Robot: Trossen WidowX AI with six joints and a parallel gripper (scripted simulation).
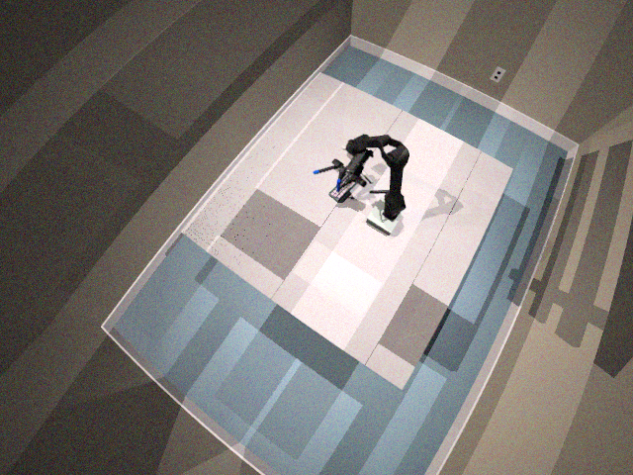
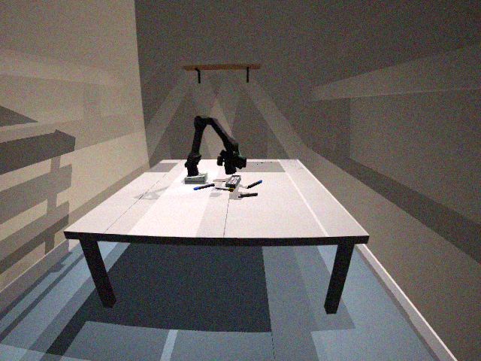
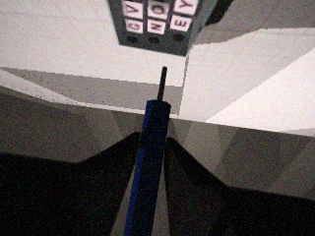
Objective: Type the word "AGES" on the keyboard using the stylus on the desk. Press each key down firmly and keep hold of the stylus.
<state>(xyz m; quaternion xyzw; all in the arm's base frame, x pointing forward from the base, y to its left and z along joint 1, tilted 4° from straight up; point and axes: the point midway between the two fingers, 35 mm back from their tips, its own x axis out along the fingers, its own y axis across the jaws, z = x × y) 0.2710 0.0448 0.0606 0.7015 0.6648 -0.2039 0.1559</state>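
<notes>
My gripper is shut on the blue stylus. The stylus's thin black tip points up the wrist view and shows just short of the near edge of the keyboard. No key lies under the tip in that view. The keyboard is a small dark block with white letter tiles. G, N and E are the nearest tiles, with V, O and Y behind them and small dark round spots along the near edge. The rest of the keyboard is out of the wrist view. The tip's height is unclear.
In the exterior view, a blue-ended pen lies left of the keyboard and another blue-ended pen lies right. A pale pen with a yellow end and a dark pen lie nearer the camera. The arm's base stands left.
</notes>
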